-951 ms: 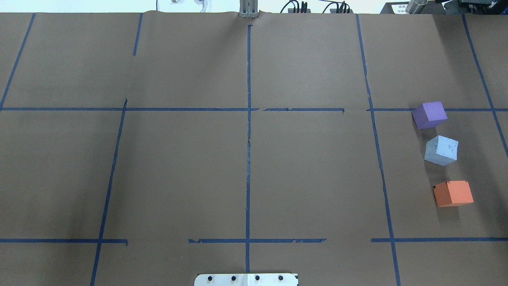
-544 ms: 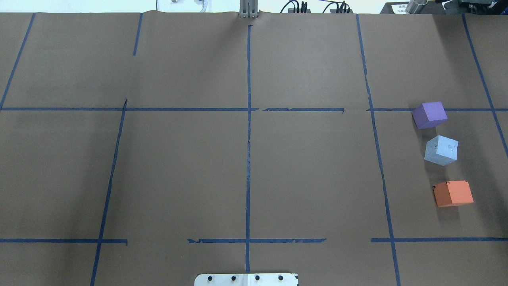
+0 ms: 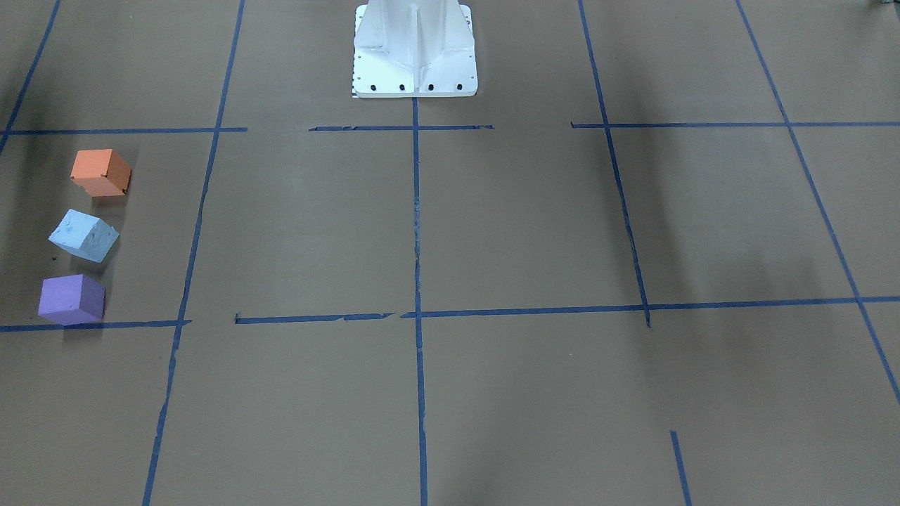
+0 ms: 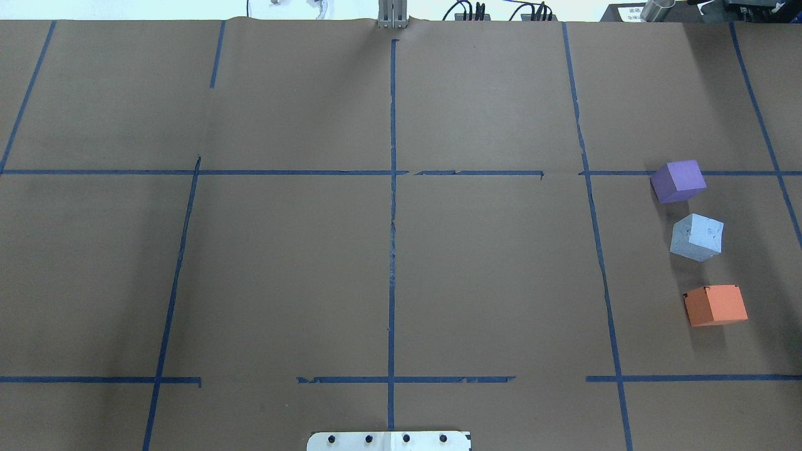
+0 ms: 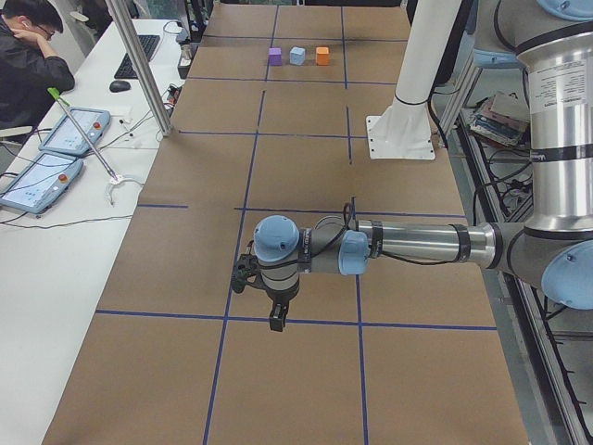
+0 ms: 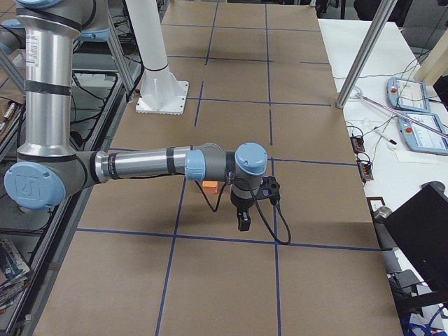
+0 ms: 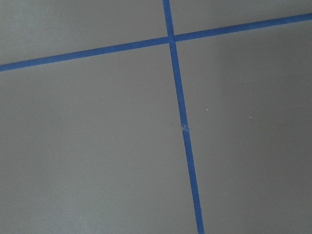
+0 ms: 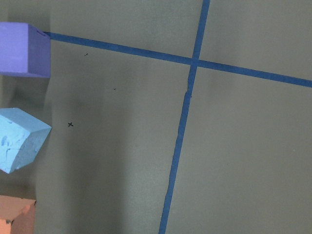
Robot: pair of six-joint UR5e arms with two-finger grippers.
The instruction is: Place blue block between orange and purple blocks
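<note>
Near the right claw (image 6: 243, 222): blue block (image 4: 697, 237), between purple block (image 4: 678, 181) and orange block (image 4: 715, 305). Left claw (image 5: 275, 320) well apart. Cannot tell either claw's opening or hold.

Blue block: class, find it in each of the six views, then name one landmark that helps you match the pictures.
Exterior front-facing: blue block at far left, mid-height.
Overhead exterior: far right, mid-height.
Exterior left: top centre, small.
Exterior right: not visible.
Left wrist-mounted: not in it.
Right wrist-mounted: left edge, mid-height.
Landmark: it lies in a row between the purple block and the orange block.
</note>
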